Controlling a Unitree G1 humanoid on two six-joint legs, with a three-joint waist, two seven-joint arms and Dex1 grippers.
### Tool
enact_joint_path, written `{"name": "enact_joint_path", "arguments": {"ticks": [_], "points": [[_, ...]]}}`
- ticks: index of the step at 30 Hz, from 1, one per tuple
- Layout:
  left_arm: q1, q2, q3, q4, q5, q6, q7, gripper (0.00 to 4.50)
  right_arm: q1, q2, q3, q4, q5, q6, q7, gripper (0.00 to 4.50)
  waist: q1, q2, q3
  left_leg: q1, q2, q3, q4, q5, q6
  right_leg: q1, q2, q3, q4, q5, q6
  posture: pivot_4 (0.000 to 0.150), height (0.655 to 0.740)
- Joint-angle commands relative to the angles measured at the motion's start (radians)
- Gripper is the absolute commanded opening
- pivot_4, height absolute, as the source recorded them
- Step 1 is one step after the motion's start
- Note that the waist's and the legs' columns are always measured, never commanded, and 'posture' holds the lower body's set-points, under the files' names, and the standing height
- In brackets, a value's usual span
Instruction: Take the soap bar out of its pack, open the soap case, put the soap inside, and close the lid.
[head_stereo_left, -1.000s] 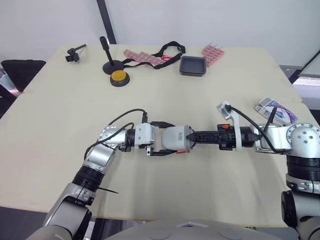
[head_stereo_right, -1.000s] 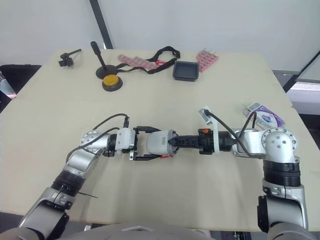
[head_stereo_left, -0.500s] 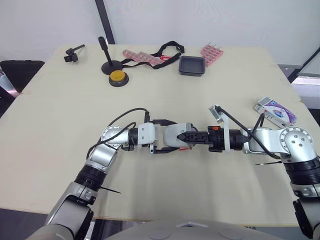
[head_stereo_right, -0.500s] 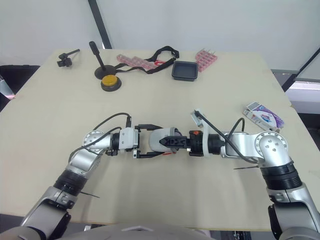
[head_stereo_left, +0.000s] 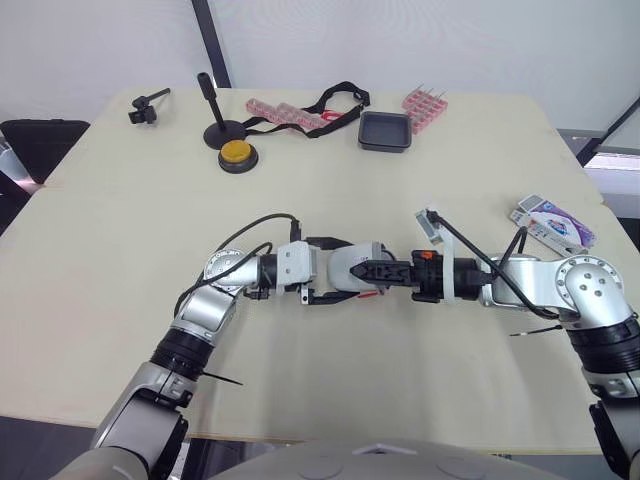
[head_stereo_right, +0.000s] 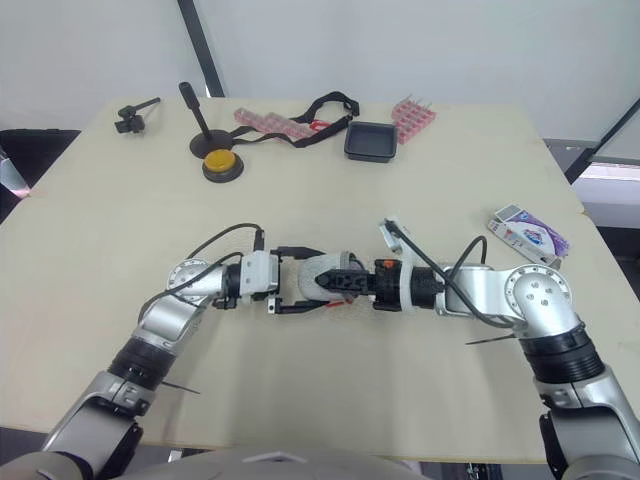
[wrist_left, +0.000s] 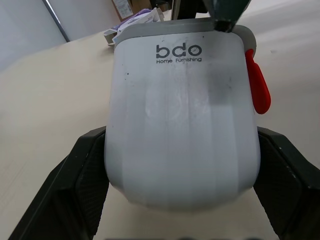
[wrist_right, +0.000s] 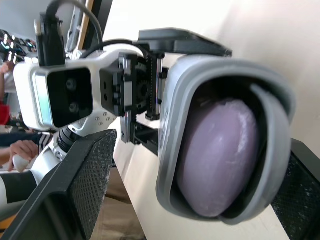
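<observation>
The white soap case (head_stereo_left: 350, 262) lies sideways just above the table's middle, its red latch (wrist_left: 257, 90) on one side. My left gripper (head_stereo_left: 342, 272) is shut on it, a black finger (wrist_left: 75, 185) pressed to each flank. The case's far end gapes, and the purple soap bar (wrist_right: 220, 155) sits inside it. My right gripper (head_stereo_left: 385, 272) meets that end from the right, open, its fingers (wrist_right: 82, 190) spread wider than the case mouth. The purple and white soap pack (head_stereo_left: 550, 220) lies near the right table edge.
Along the far edge stand a black tray (head_stereo_left: 385, 131), a pink rack (head_stereo_left: 426, 108), pink strips (head_stereo_left: 285, 115) with a black strap (head_stereo_left: 340, 100), a yellow button (head_stereo_left: 237, 155), a black stand (head_stereo_left: 215, 115) and a small clamp (head_stereo_left: 148, 105).
My right gripper has slid left up to the case and spread its fingers over its open end. The left gripper has kept its hold on the case.
</observation>
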Motion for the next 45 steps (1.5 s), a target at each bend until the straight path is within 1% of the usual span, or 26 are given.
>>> {"name": "enact_joint_path", "arguments": {"ticks": [1,8,11,13,15,16,28,35,37,45], "points": [[-0.017,-0.006,-0.002,-0.025,-0.011,0.004,0.010,3.46,0.003,-0.012,0.005,-0.038,0.037,-0.021,0.006,4.48,0.000,0.000,0.000,0.000,0.000,0.000,0.000,0.000,0.000,0.000,0.000,0.000,0.000,0.000,0.000,0.150,0.7291],[-0.017,-0.005,-0.004,-0.030,-0.010,0.006,0.005,3.46,0.007,-0.029,0.016,-0.038,0.037,-0.028,0.012,4.48,0.000,0.000,0.000,0.000,0.000,0.000,0.000,0.000,0.000,0.000,0.000,0.000,0.000,0.000,0.000,0.150,0.7291],[-0.015,-0.004,-0.009,-0.033,-0.007,0.004,0.002,3.46,0.011,-0.032,0.022,-0.030,0.037,-0.030,0.010,3.60,0.001,0.000,0.000,0.000,0.000,0.000,0.000,0.000,0.000,0.000,0.000,0.000,0.000,0.000,0.000,0.150,0.7291],[-0.014,-0.004,-0.010,-0.036,-0.006,0.004,0.001,3.46,0.013,-0.033,0.025,-0.029,0.037,-0.033,0.009,3.10,0.000,0.000,0.000,0.000,0.000,0.000,0.000,0.000,0.000,0.000,0.000,0.000,-0.001,0.000,0.000,0.150,0.7291],[-0.011,-0.002,-0.012,-0.040,-0.007,0.004,-0.002,3.46,0.015,-0.037,0.029,-0.029,0.037,-0.037,0.006,2.37,0.000,0.000,0.000,0.000,0.000,0.000,0.000,0.000,0.000,0.000,0.000,0.000,-0.001,0.000,0.000,0.150,0.7291],[-0.011,-0.002,-0.013,-0.041,-0.007,0.005,-0.002,3.46,0.015,-0.038,0.031,-0.029,0.037,-0.040,0.006,2.12,-0.001,0.000,0.000,0.000,0.000,0.000,0.000,0.000,0.000,0.000,0.000,0.000,-0.001,0.000,0.000,0.150,0.7291],[-0.018,0.001,-0.016,-0.031,0.000,-0.005,-0.003,3.46,0.008,-0.059,0.050,-0.037,0.020,-0.014,0.054,2.11,0.000,0.000,0.000,0.000,0.000,0.000,0.000,0.000,0.000,0.000,0.000,0.000,-0.001,0.000,0.000,0.150,0.7291],[-0.028,0.004,-0.015,-0.028,-0.021,0.018,-0.015,3.46,0.003,-0.068,0.058,-0.041,-0.008,-0.007,0.085,2.11,-0.001,0.000,0.000,0.000,0.000,0.000,0.000,0.000,0.000,0.000,0.000,0.000,-0.001,0.000,0.000,0.150,0.7291],[-0.033,0.002,-0.010,-0.027,-0.033,0.038,-0.016,4.46,0.002,-0.068,0.059,-0.041,-0.014,-0.006,0.091,2.11,0.000,0.000,0.000,0.000,0.000,0.000,0.000,0.000,0.000,0.000,0.000,0.000,-0.001,0.000,0.000,0.150,0.7291],[-0.061,0.017,0.015,-0.016,-0.073,0.084,-0.061,4.48,0.000,-0.077,0.056,-0.041,-0.056,0.006,0.117,2.11,0.000,0.000,0.000,0.000,0.000,0.000,0.000,0.000,0.000,0.000,0.000,0.000,-0.001,0.000,0.000,0.150,0.7291]]}}
